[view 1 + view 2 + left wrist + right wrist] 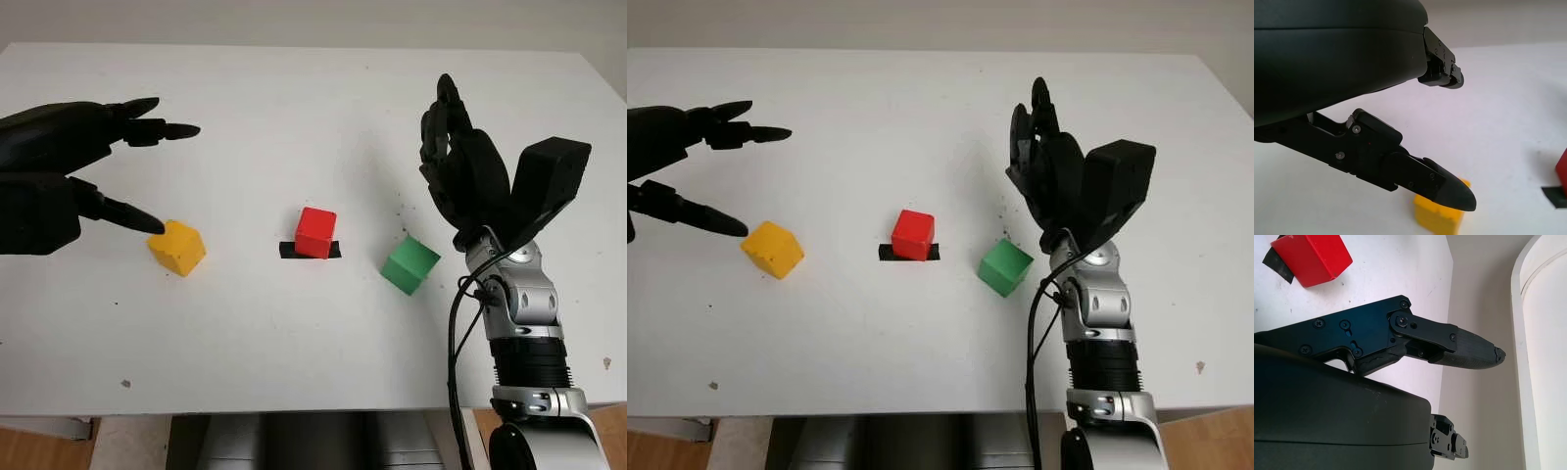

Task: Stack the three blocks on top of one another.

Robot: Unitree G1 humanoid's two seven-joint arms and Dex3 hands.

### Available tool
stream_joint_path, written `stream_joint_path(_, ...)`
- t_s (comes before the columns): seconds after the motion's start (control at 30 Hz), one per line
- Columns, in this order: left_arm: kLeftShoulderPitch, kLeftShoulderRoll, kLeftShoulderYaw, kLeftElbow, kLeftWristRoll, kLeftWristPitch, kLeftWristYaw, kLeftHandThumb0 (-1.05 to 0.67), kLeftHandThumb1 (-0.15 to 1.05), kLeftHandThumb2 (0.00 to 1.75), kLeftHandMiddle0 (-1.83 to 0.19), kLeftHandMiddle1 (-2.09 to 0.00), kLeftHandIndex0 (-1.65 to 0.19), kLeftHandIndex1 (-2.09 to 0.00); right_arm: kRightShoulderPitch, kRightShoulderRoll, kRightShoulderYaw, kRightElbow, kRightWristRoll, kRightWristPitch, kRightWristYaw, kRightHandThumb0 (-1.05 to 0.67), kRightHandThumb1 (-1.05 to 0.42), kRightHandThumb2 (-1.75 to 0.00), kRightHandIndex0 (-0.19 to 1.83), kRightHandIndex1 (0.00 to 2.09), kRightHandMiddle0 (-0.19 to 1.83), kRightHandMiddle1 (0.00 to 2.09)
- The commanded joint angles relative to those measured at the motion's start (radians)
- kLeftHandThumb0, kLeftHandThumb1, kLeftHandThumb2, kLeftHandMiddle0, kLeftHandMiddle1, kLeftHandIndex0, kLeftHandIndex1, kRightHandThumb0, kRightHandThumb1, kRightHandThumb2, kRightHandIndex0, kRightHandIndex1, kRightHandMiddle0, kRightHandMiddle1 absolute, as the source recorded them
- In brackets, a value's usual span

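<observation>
Left eye view: three small blocks apart in a row on the white table, none stacked yet. Yellow plastic cube at the left, red plastic cube in the middle on a strip of black tape, green plastic cube at the right, turned corner-on.

Left robot hand open, holding nothing, poised well above the yellow cube and to its outer side; lower fingertip close to the cube's top edge only in the picture, upper finger well above it. Right robot hand open too, raised upright beyond and to the right of the green cube, apart from it.

Likely trouble from here:
- Closing with the lower finger still well above the yellow cube would catch only air instead of trapping it; there is no contact yet, though in the left wrist view the fingertip overlaps the cube.
- A grip on edges instead of flat faces could let the cube twist out during the lift.
- Placing onto the red cube off-centre or tilted could knock it off its tape mark or leave a leaning stack.
- Green cube's rotated pose calls for wrist alignment before any grasp.
</observation>
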Motion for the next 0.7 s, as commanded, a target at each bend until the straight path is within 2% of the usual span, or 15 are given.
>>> stream_joint_path(0.0, 0.02, 0.03, -0.004, -0.02, 0.007, -0.019, -0.008, -0.71, 0.87, 0.05, 0.0, -0.06, -0.32, -0.08, 0.0, -0.012, -0.001, -0.026, -0.005, 0.003, 0.001, -0.72, -1.05, -0.71, -0.19, 0.0, -0.19, 0.0)
stream_joint_path(0.27, 0.113, 0.053, -0.002, -0.058, 0.059, -0.062, 0.0, -0.71, 0.89, 0.06, 0.07, -0.04, -0.26, -0.04, -0.006, -0.01, -0.004, -0.021, -0.01, 0.004, -0.005, -0.73, -1.05, -0.69, -0.19, 0.0, -0.19, 0.0)
stream_joint_path(0.47, 0.142, 0.038, -0.034, -0.107, 0.129, 0.006, -0.008, -0.69, 0.91, 0.06, 0.11, -0.04, -0.22, -0.04, -0.013, -0.008, -0.006, -0.011, -0.01, -0.003, -0.008, -0.72, -1.05, -0.69, -0.19, 0.0, -0.19, 0.0)
stream_joint_path(0.67, 0.165, 0.021, -0.065, -0.086, 0.162, -0.02, 0.035, -0.72, 0.92, 0.06, 0.14, -0.04, -0.21, -0.04, -0.014, -0.016, -0.003, -0.014, -0.021, 0.0, -0.011, -0.72, -1.05, -0.69, -0.19, 0.0, -0.19, 0.0)
